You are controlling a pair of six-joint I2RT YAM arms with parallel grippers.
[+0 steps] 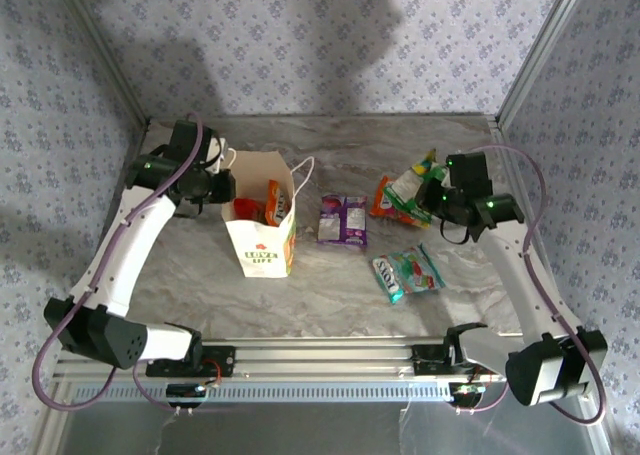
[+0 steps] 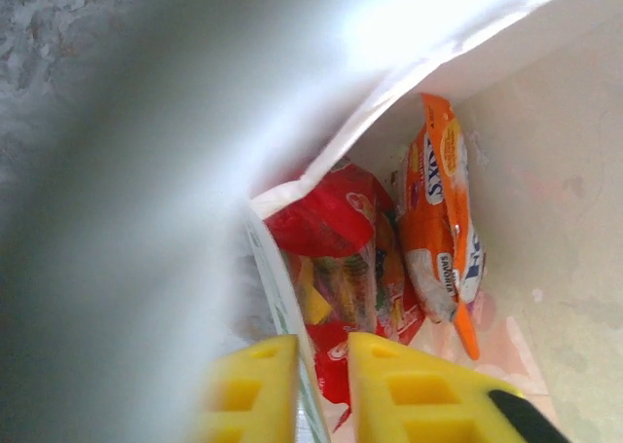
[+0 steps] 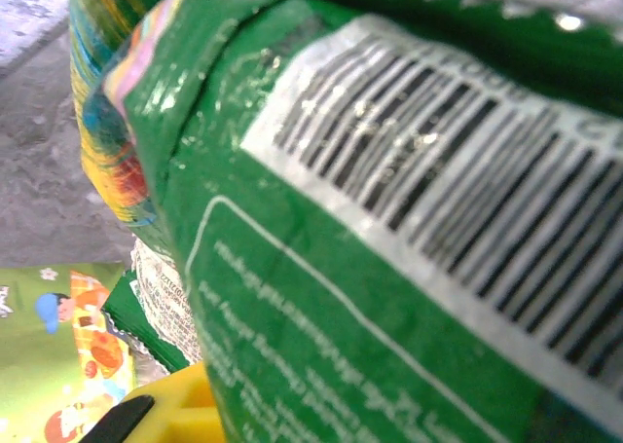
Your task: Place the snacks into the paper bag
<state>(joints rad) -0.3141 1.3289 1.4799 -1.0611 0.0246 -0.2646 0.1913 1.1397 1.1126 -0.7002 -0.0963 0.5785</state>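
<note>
At paper bag (image 1: 262, 245) rim, left gripper (image 2: 321, 389) slightly apart; two snacks (image 2: 336, 234) inside. Right gripper (image 1: 430, 192) clamps green packet (image 3: 389, 229); three more lie on open table (image 1: 300, 295).

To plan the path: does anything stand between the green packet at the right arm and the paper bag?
The purple packet, flat on the table, lies between the green packet and the paper bag.

the paper bag (image 1: 262, 260) reads "love life"; the green packet (image 3: 389, 268) bears a barcode.
</note>
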